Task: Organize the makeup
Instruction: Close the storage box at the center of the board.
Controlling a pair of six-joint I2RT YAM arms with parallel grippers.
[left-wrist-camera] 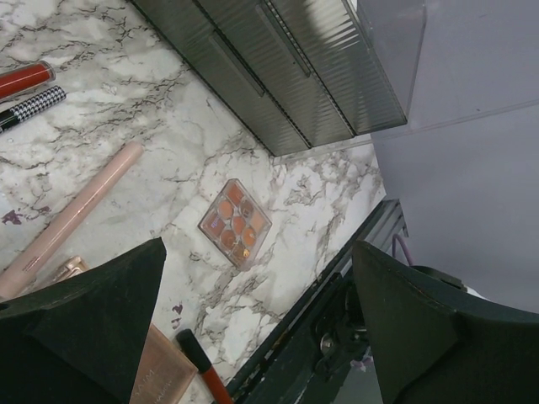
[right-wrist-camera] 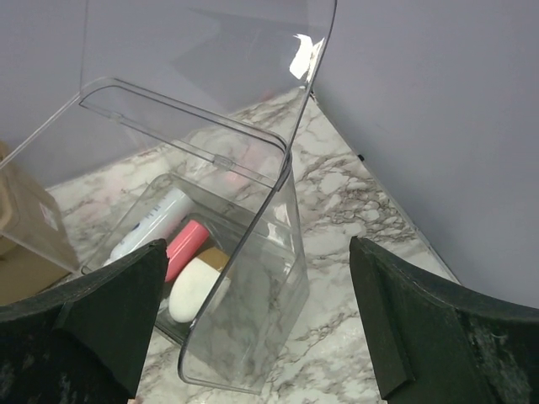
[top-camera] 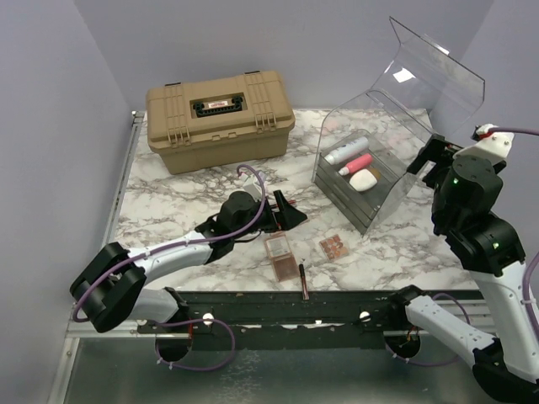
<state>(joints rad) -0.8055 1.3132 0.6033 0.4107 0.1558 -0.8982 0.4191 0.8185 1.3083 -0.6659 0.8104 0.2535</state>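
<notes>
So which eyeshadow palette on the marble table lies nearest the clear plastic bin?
The small square palette with nine orange pans; the larger pinkish-brown palette lies farther left.

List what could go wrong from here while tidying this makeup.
The right claw hangs open beside the bin's raised clear lid; a bump could swing it shut. The red pencil lies near the front edge of the table; a careless sweep by the left claw might roll it off.

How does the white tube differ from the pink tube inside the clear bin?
The white tube is longer than the pink tube. The white tube lies at the end of the row; the pink tube lies between it and the white oval piece. Both lie side by side in the clear bin.
</notes>
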